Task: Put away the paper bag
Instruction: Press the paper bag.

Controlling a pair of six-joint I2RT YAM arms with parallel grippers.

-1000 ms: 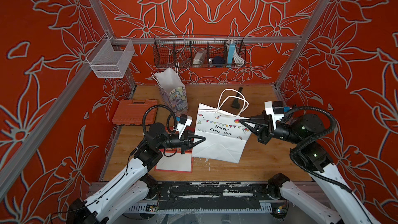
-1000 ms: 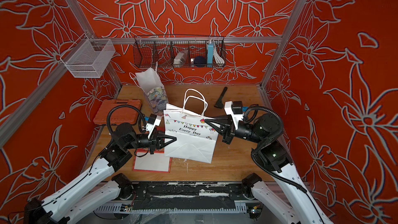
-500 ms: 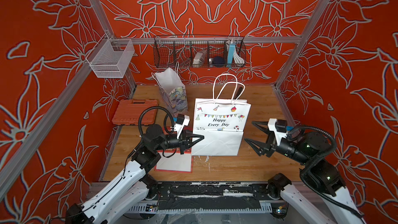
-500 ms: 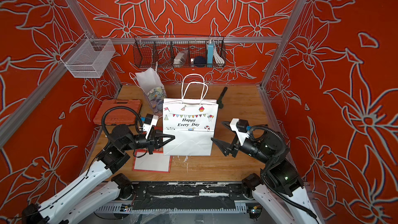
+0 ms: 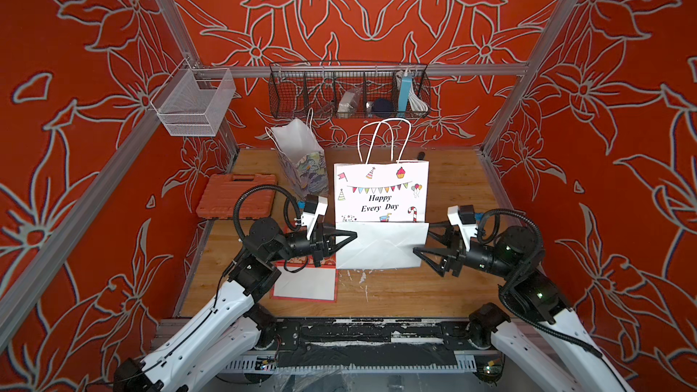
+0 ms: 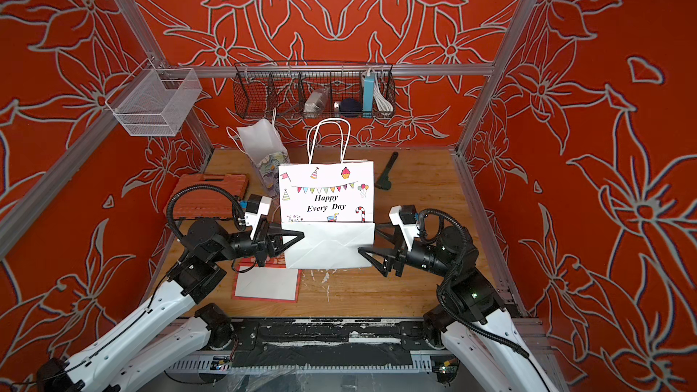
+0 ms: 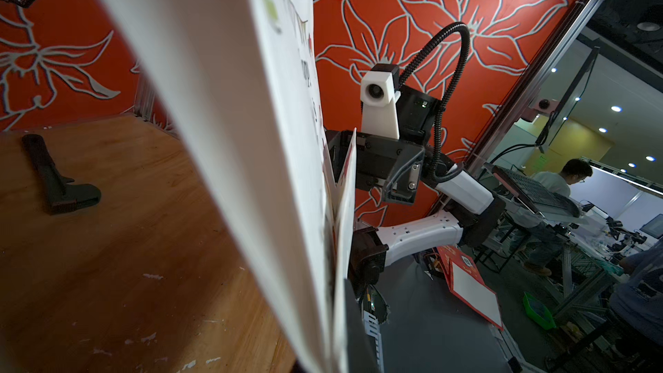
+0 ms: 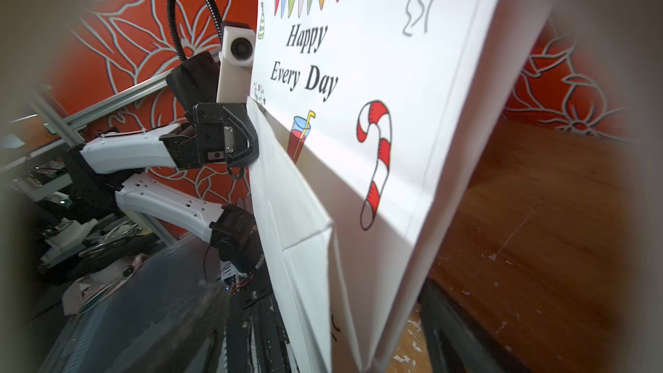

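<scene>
Table (image 5: 452, 182): wooden top that fills the floor of the red cell, shown in both top views.
Paper bag (image 5: 381, 190): white, folded flat, with "Happy Every Day" printed on it. It is upright near the middle of the table, between the two arms. The printed face looks to the near side and the two rope handles point up. The bottom flap is folded onto the front. I cannot tell whether its lower edge touches the wood.
Black wire basket (image 5: 349, 90): it hangs on the far wall, above the table, with small items in its right compartments.
White mesh basket (image 5: 192, 105): it hangs on the rail at the far left corner.
Orange case (image 5: 234, 197): it lies flat at the left edge of the table.
Small patterned bag (image 5: 298, 152): it stands far left of the paper bag, just beside it.
Red-edged card (image 5: 305, 284): it lies flat at near left, partly under the left arm.
Left gripper (image 5: 354, 235): the fingers are pressed together on the left edge of the paper bag, at the fold of the flap.
Right gripper (image 5: 424, 238): the jaws are wide apart, at the right edge of the bag, without pinching it.
Black tool (image 6: 386, 175): it lies on the wood at far right, apart from the bag.
</scene>
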